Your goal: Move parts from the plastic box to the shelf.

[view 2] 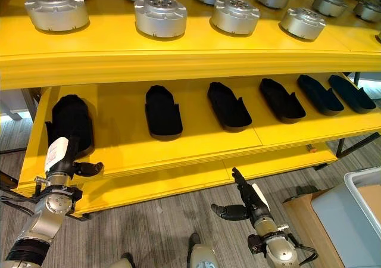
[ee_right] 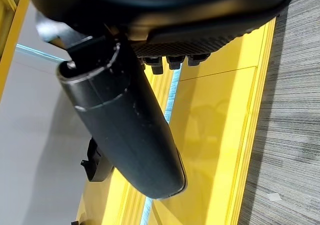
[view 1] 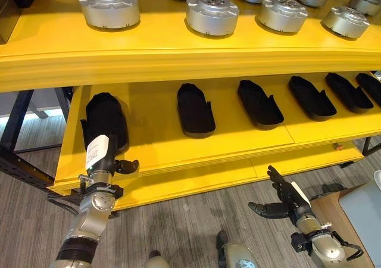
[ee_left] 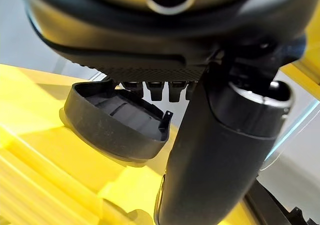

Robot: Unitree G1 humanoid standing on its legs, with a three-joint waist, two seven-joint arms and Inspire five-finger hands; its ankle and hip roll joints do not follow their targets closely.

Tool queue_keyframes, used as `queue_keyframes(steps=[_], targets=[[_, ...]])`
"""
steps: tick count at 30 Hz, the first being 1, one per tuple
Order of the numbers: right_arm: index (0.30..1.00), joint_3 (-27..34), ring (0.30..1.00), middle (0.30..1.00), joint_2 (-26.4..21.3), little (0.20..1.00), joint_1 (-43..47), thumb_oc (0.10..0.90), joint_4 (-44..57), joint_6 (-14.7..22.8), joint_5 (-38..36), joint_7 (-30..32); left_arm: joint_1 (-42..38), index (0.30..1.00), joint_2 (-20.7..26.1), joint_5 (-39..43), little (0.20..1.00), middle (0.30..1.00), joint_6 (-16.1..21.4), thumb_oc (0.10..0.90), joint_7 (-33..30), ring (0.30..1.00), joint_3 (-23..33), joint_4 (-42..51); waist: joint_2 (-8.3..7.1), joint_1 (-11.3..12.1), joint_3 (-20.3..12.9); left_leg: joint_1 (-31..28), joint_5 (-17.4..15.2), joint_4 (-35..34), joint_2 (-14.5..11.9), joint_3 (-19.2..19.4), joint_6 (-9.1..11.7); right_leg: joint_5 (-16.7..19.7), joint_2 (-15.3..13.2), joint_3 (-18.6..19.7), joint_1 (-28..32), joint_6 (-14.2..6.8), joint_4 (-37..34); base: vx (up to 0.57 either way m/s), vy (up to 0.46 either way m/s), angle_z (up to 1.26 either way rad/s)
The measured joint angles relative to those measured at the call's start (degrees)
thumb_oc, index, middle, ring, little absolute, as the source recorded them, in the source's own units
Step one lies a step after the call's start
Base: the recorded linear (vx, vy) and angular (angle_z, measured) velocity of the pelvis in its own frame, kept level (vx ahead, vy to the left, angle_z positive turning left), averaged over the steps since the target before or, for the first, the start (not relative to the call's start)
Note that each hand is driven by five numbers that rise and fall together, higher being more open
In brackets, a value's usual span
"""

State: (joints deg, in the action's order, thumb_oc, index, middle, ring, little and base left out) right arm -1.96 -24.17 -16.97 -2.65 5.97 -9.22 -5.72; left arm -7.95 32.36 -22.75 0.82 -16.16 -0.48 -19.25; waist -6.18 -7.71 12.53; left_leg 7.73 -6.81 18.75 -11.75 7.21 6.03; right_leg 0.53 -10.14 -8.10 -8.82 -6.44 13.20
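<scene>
six black parts (view 1: 196, 109) line the shelf (view 1: 238, 152); left hand (view 1: 107, 152) and right hand (view 1: 286, 199) both splayed, empty.

The left hand (view 1: 106, 146) hides its fingers over the leftmost black part (view 1: 106, 116).

My shelf (view 1: 178, 143) looks like glossy yellow painted board, smooth. The black parts (view 1: 195, 109) on it look like matt moulded plastic. On the far, upper level the round parts (view 1: 212, 13) are brushed silver metal. The floor (view 1: 178, 226) is grey, rough-looking woven carpet. My left thumb (ee_left: 220, 150) is smooth dark plastic.
</scene>
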Motion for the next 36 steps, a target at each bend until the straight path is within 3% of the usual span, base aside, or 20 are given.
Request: queue_keyframes(steps=[13,25,36], targets=[[1.000,-0.01,1.000,1.000,-0.87,1.000,-0.34,0.900,0.00,0.07,-0.01,-0.15,-0.78,1.000,1.40,-0.74,1.000,1.000,-1.05,0.900,-0.88,1.000,0.26,-5.28,0.01,-0.14,-0.48,0.07,0.02,0.01,0.01,0.16,-0.10,-0.03,-0.02,0.06,-0.21,-0.06,-0.18,0.00,0.000,0.00],[1.000,-0.01,1.000,1.000,-1.11,1.000,-1.09,0.900,0.00,0.14,-0.01,-1.38,-5.23,1.000,9.83,-3.61,1.000,1.000,-1.60,0.900,0.05,1.000,-0.66,-12.10,-0.05,-0.43,-0.53,0.18,0.12,-0.02,-0.05,0.27,-0.08,-0.15,0.06,0.24,-0.45,-0.27,-0.29,0.00,0.000,0.00],[1.000,-0.02,1.000,1.000,-1.14,1.000,-1.25,0.900,-0.02,0.14,-0.01,-2.45,-10.24,1.000,15.72,-7.99,1.000,1.000,-1.04,0.900,5.37,1.000,-6.63,-15.03,-0.04,-0.44,-0.53,0.13,0.14,-0.04,-0.02,0.28,-0.04,0.01,0.06,0.24,-0.42,-0.07,-0.12,0.00,0.000,0.00]])
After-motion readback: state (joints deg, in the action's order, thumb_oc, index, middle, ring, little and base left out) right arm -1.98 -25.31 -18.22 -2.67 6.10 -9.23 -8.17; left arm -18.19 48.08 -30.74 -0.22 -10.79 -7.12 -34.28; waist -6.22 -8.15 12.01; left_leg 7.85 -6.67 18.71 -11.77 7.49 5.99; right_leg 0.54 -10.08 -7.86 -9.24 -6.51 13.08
